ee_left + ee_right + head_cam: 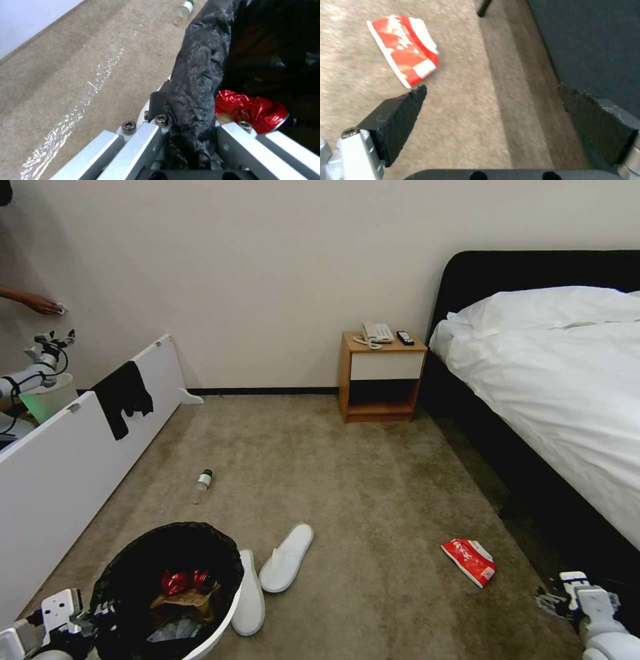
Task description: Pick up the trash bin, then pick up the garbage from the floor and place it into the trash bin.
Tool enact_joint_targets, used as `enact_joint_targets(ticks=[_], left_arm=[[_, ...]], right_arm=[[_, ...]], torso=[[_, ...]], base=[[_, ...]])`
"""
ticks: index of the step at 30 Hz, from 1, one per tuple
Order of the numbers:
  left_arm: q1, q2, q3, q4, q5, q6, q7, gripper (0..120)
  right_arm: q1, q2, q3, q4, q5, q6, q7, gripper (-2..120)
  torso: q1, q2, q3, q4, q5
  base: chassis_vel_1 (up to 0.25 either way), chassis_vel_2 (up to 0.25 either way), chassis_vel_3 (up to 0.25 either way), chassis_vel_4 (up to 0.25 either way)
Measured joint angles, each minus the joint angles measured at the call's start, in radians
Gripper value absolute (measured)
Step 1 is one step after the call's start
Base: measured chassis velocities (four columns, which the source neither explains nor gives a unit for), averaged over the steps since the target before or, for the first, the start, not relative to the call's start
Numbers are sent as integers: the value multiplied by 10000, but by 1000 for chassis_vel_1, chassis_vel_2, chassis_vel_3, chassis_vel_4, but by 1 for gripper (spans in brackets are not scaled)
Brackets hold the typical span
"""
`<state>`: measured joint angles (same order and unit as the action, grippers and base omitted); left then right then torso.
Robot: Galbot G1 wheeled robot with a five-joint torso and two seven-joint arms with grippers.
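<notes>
Right gripper (557,592) at lower right of head view, spread wide, empty. Red packet (469,560) just up-left of it on carpet, long axis slanting toward lower right. Left gripper (186,130) clenched on bin (220,617) rim, lower left.
</notes>
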<state>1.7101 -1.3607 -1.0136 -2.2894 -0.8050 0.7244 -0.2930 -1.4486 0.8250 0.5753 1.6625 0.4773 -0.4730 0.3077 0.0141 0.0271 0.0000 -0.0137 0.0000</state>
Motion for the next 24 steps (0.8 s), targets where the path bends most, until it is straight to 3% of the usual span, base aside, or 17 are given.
enact_joint_targets(ticks=[11, 24], left_arm=[[-24, -64, 9, -16, 22, -8, 0, 2], [5, -76, -29, -32, 23, -8, -15, 2]], right_arm=[[608, -15, -745, -310, -43, 207, -56, 100], [2378, 198, -2344, -2189, -235, 676, -288, 100]], torso=[[0, 0, 0, -2, 0], [0, -1, 0, 0, 0]], base=[[0, 0, 0, 0], [0, 0, 0, 0]])
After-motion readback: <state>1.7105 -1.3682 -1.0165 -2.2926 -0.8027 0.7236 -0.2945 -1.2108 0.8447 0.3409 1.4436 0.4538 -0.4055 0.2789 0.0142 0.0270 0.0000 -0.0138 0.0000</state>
